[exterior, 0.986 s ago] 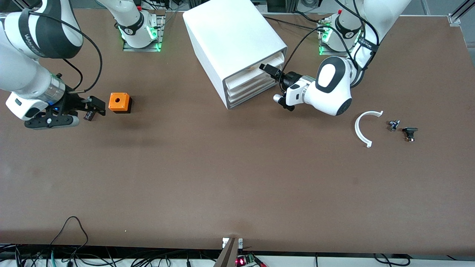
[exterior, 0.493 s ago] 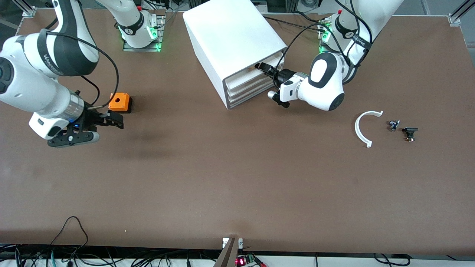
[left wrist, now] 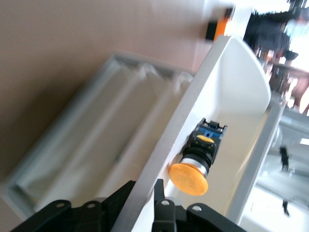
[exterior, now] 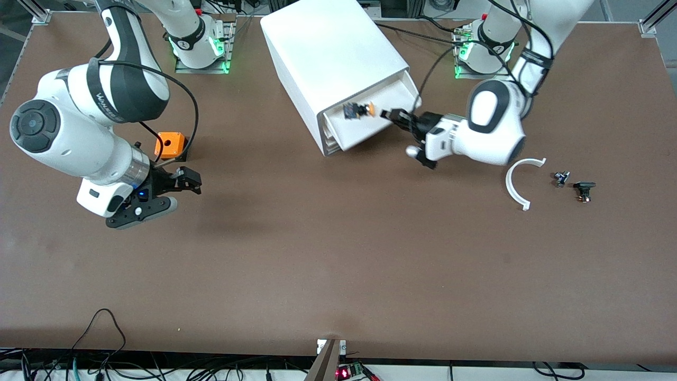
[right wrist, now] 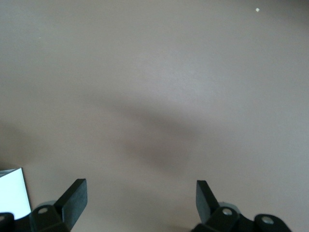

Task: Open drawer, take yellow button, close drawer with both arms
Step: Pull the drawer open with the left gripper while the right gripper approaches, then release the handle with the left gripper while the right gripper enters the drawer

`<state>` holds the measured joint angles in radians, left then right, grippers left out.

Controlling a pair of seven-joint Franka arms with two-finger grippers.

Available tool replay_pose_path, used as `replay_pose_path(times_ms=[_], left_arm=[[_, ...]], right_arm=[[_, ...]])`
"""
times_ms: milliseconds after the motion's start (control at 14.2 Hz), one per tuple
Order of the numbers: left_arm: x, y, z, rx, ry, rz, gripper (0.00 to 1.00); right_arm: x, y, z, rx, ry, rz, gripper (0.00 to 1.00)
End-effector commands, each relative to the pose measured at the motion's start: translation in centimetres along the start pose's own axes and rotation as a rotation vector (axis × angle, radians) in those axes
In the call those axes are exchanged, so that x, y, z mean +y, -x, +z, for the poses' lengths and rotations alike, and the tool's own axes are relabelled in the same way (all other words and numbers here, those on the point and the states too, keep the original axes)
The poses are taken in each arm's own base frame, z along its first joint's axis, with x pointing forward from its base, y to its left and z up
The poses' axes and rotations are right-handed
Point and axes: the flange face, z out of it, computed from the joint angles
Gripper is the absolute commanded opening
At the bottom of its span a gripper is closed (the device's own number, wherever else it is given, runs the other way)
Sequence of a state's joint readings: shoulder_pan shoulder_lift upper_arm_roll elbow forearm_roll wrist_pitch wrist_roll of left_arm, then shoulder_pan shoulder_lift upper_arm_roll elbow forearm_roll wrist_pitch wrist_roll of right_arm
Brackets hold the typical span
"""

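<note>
Now the left gripper (exterior: 391,115) pinches the drawer (exterior: 370,124) front wall — the button (left wrist: 194,167) inside looks light and stiff; its black body offers the surest hold. Right gripper (exterior: 182,180), jaws apart, moves over table at nine o'clock.

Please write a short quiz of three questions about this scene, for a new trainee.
1. True or false: the drawer of the cabinet is shut.
2. What does the left tool hold? A) the button B) the drawer's front wall C) nothing
3. Fill in: the button lies in the ____.

Key
1. False: it is pulled out.
2. B: the fingers are clamped on the wall, the button lies beside them.
3. Drawer. The right tool is open over the bare table.
</note>
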<state>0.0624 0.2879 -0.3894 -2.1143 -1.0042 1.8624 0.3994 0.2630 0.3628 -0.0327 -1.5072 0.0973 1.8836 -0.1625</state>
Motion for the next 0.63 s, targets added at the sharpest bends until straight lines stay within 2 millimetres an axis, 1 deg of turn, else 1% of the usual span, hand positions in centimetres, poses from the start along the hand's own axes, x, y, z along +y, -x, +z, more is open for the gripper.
replay_pose_path(times_ms=[0,70,141,211,282,352,423,493,563], left_arm=[[-1.4,-1.2,-3.7,0.114,-0.026,-0.026,0.0],[-1.5,-1.3,-4.1,0.127,-0.028,-0.028,0.0],[-1.4,-1.5,-4.4,0.138,-0.029,-0.029,0.39],[-1.3,-1.4,-4.5,0.141,-0.029,-0.025,0.99],[-1.3,-1.5,-4.6,0.147,-0.033,-0.019,1.0],[-1.0,-1.6,-5.1,0.173,-0.046,0.033,1.0],[-0.6,-1.6,-5.8,0.202,-0.064,0.074,1.0],[-0.2,-1.5,-6.1,0.212,-0.07,0.084,1.0],[0.0,-1.4,-6.4,0.218,-0.077,0.102,1.0]], right_arm=[[-3.4,-1.7,-0.2,0.014,-0.021,-0.079,1.0],[-5.6,-2.2,-0.5,0.025,-0.026,-0.116,1.0],[-7.9,-2.5,-0.6,0.032,-0.033,-0.152,1.0],[-10.7,-2.8,-0.8,0.04,-0.044,-0.193,1.0],[-13.2,-2.9,-1.2,0.05,-0.051,-0.225,1.0],[-15.2,-3.0,-2.0,0.071,-0.052,-0.258,1.0],[-16.6,-3.7,-2.1,0.088,-0.056,-0.284,1.0],[-18.9,-4.2,-2.3,0.105,-0.059,-0.321,1.0],[-21.4,-4.5,-1.9,0.109,-0.062,-0.362,1.0]])
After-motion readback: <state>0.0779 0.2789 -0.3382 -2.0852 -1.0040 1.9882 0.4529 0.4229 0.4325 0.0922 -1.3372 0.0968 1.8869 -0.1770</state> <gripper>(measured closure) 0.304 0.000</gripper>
